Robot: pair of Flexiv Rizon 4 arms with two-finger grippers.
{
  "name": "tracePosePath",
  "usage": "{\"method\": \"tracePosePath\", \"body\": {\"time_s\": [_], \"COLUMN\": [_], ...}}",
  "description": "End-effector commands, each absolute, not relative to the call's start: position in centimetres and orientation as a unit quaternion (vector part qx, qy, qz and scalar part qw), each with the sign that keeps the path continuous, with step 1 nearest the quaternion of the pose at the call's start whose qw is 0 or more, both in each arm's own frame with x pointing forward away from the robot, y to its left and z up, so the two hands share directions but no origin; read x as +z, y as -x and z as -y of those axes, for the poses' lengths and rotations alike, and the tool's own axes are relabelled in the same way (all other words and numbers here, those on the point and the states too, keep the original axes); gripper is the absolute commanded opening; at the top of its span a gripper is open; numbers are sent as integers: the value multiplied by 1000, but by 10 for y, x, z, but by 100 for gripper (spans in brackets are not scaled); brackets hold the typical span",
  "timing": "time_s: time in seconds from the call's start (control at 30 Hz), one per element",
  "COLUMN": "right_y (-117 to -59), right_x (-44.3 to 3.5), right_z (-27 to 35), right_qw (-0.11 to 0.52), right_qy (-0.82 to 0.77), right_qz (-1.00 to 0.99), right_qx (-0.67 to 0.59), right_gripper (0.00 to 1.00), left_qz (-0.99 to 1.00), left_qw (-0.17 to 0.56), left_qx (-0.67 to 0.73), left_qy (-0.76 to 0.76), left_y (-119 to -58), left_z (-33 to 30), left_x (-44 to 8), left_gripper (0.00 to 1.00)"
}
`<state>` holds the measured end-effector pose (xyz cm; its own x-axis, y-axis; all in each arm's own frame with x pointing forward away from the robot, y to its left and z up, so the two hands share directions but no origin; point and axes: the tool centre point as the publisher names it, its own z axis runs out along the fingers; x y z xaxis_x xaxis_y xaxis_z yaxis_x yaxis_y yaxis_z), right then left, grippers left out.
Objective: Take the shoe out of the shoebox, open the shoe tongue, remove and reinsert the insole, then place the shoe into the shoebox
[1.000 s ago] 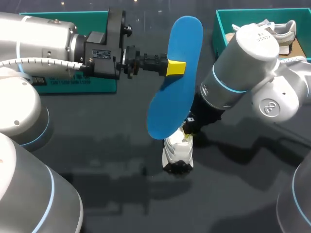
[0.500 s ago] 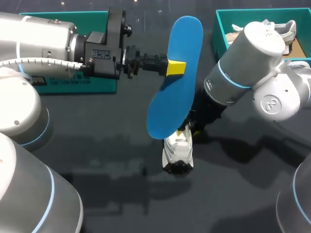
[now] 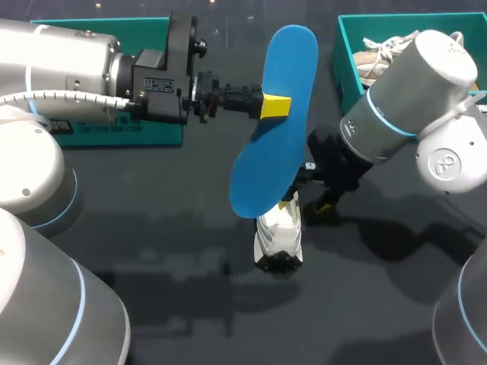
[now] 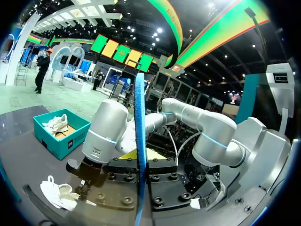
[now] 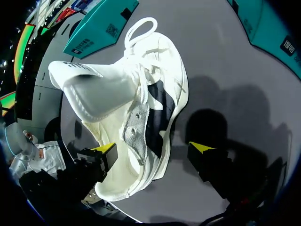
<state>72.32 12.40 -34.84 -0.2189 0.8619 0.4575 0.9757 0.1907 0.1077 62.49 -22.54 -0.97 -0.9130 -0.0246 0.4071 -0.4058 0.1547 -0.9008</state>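
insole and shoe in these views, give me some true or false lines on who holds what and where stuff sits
1. The left hand is shut on the blue insole. True.
2. The insole is inside the white shoe. False: it is held up in the air, out of the shoe.
3. The right hand is open. True.
4. The shoebox on the right is empty. False: another shoe lies in it.
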Motion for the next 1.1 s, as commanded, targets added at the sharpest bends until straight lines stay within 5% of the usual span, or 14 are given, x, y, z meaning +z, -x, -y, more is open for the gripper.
{"method": "tracePosePath", "body": {"time_s": [0.03,0.13,0.57,0.77,0.83,1.1], "right_y": [-726,-733,-734,-748,-742,-742], "right_x": [-320,-290,-280,-234,-210,-210], "right_z": [-103,-91,-87,-83,-88,-88], "right_qw": [160,210,199,323,281,281], "right_qy": [617,641,642,643,629,629], "right_qz": [739,703,707,651,677,677], "right_qx": [-219,-225,-220,-242,-259,-259], "right_gripper": [100,100,100,100,100,100], "left_qz": [744,744,744,744,744,744], "left_qw": [150,150,150,150,150,150], "left_qx": [635,635,635,635,635,635], "left_qy": [-144,-144,-144,-144,-144,-144], "left_y": [-625,-625,-625,-625,-625,-625], "left_z": [226,226,226,226,226,226], "left_x": [-10,-10,-10,-10,-10,-10], "left_gripper": [0,0,0,0,0,0]}}
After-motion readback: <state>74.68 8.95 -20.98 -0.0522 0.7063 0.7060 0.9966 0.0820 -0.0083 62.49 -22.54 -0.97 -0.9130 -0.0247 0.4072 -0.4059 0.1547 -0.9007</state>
